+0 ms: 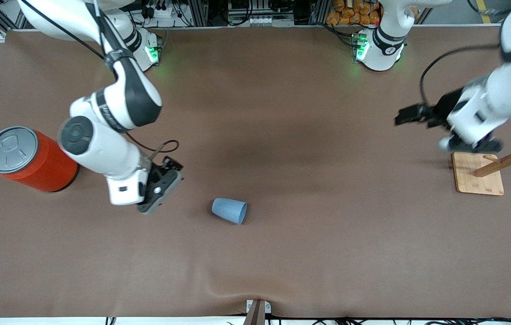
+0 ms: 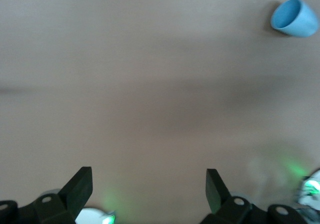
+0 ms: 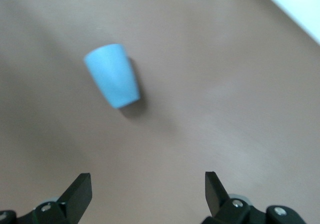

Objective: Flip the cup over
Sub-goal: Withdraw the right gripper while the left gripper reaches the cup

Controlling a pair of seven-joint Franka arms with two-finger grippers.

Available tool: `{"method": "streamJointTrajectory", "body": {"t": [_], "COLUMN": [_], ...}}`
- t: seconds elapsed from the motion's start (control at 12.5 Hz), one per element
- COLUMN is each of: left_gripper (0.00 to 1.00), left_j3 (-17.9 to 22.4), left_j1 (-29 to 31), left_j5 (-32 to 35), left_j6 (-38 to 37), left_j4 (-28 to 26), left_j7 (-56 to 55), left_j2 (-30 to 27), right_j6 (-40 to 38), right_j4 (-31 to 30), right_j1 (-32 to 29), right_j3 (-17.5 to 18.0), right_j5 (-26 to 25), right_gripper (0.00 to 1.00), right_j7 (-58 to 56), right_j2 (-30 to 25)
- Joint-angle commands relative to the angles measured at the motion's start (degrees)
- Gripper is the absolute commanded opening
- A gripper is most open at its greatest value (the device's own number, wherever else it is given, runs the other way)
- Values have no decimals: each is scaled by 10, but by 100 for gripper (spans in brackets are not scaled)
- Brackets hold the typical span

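Lying sideways on tabletop [image 1: 282, 253], cup [image 1: 229, 210]: its hollow shows only in front and left wrist views. Right hand [image 3: 146, 190] and left hand [image 2: 149, 186] both spread, empty.

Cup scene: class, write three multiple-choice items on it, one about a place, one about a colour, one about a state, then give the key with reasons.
1. Which thing stands toward the right arm's end of the table?
A. wooden rack
B. orange can
C. a drawer

2. What colour is the cup?
A. light blue
B. red
C. green

3. How is the cup now?
A. held in the air
B. stacked on the can
C. lying on its side

Key:
1 B: the orange can stands there, and the wooden rack stands toward the left arm's end.
2 A: the cup shows light blue.
3 C: it lies sideways on the table, apart from the open right end effector and the open left end effector.
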Motion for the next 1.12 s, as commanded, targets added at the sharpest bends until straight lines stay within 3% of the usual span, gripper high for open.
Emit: {"method": "streamJointTrajectory", "body": {"t": [0.0,0.24,0.4,0.64,0.88,1.04], "left_gripper": [100,100,100,100,66,65], "left_j3": [-11,-47,-49,-50,-55,-67], "left_j1": [-22,-25,-67,-94,-122,-132], "left_j5": [-67,-191,-207,-208,-221,-278], "left_j6": [54,124,174,232,318,355], "left_j4": [11,17,28,91,136,161], "left_j7": [8,29,45,100,145,145], "left_j2": [65,146,186,268,334,369], "right_j6": [-47,-121,-151,-208,-260,-264], "right_j4": [-15,-15,-15,-15,-20,-39], "right_j1": [-7,-45,-97,-138,-141,-137], "right_j3": [-38,-62,-62,-62,-60,-58], "right_j5": [-10,-9,-2,0,2,5], "right_gripper": [100,100,100,100,100,100], "right_j7": [16,38,35,38,135,169], "right_j2": [-46,-77,-91,-113,-130,-149]}}
